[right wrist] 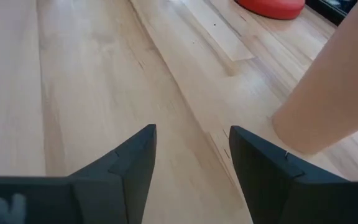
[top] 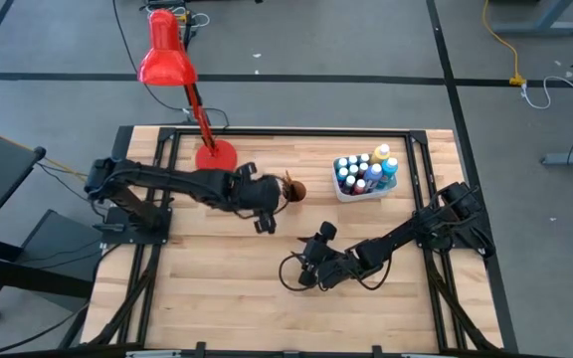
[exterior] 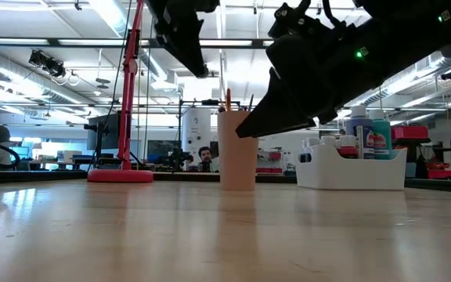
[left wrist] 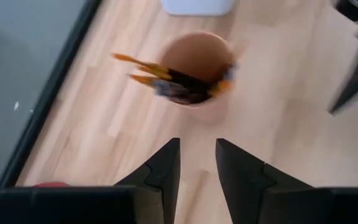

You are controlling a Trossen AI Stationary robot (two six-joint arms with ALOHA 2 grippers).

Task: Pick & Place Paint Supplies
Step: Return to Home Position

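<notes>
Left gripper [left wrist: 197,146] hovers just short of the orange cup [left wrist: 197,53], its fingers narrowly apart and holding nothing. The paintbrushes [left wrist: 166,81] sit in that cup, their thin dark handles and orange-yellow ends leaning out over its smooth round rim. The paint bottles [top: 364,171] stand packed in the white rounded tub [top: 346,196] nearby. I judge the sorting done and the retreat to home in hand, so I'd draw up and back, clear of the leaning brushes. Right gripper [right wrist: 192,134] hangs low over the pale planked table [top: 217,288], fingers wide and empty.
</notes>
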